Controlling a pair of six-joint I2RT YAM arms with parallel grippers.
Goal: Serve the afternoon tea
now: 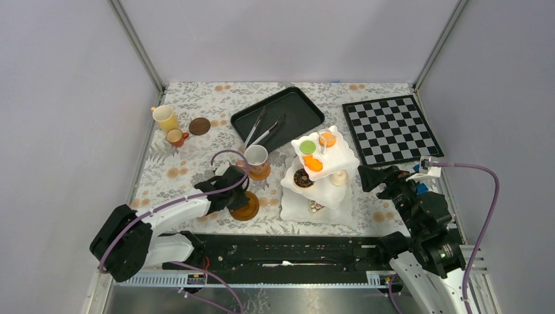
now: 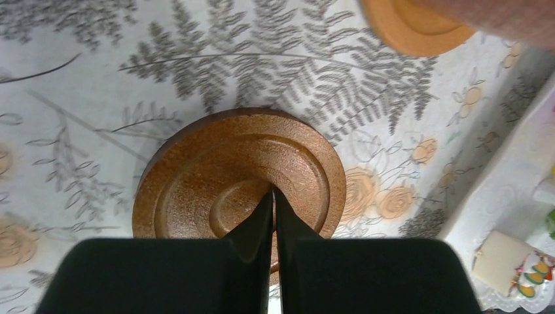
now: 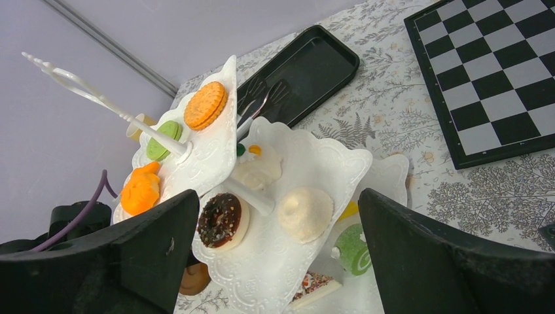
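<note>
Left gripper (image 2: 273, 196): my fingers (image 2: 249, 229) are clenched together with only a slit between them. The tips sit over the centre well of the brown saucer (image 2: 239, 173). I can't tell if they touch it, and nothing is visibly pinched.

The brown saucer lies flat, well side up, by the surface's (image 1: 196, 98) near edge, left of middle. It is round, so it has no long axis.

Just beyond it a white cup (image 1: 256, 156) stands upright on an orange saucer (image 1: 260, 173), apart from the brown saucer. Near on the right is the three-tier stand (image 1: 296, 207), stem upright, by the near edge right of middle.
- Top tier: green macaron (image 3: 163, 139) and orange sandwich biscuit (image 3: 205, 104).
- Middle tier: chocolate doughnut (image 3: 221, 219) and white doughnut (image 3: 305, 212).

Right gripper (image 1: 368, 178): my fingers (image 3: 150, 248) are released and spread wide, with nothing between them. They face the stand's right side, just beside it.

Far left corner:
- The yellow cup (image 1: 165, 118) is upright, handle toward the far-left.
- The small brown cup (image 1: 175, 137) is just beside it.
- The dark saucer (image 1: 199, 125) lies flat, right of both.

The black tray (image 1: 298, 104) sits at the far edge, middle, with its long axis running near-left to far-right. The tongs (image 1: 262, 129) in it point toward the white cup. The chessboard (image 1: 391, 129) is at the far right corner, well apart from the saucers.
</note>
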